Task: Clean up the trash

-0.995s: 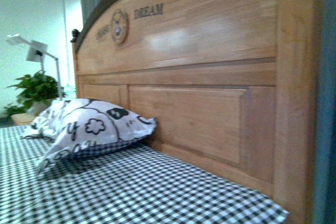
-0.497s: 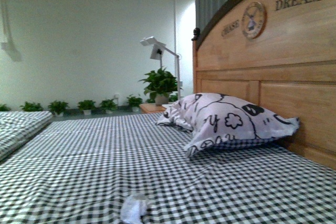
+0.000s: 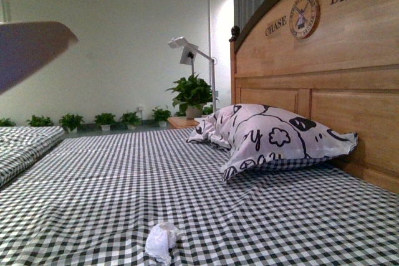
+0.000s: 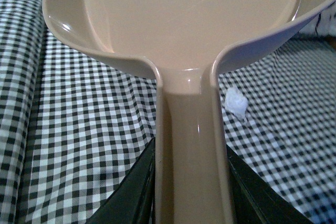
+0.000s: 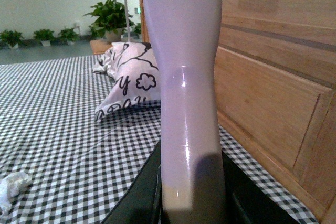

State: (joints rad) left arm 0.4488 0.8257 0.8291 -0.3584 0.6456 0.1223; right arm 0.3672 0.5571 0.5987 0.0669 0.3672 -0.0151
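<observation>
Checked sheet: tissue wad 6 o'clock, pillow 3, headboard 2, plants by wall 9. Left gripper clamps dustpan; right gripper clamps pale handle.

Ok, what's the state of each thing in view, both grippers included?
Crumpled white tissue wad: loose on the checked bedsheet.
Beige plastic dustpan: empty, held aloft.
Left gripper: shut on the dustpan's handle.
Pale glossy plastic handle: gripped, far end out of view.
Right gripper: shut on that handle.
White pillow with black cartoon prints: resting against the wooden headboard.
</observation>
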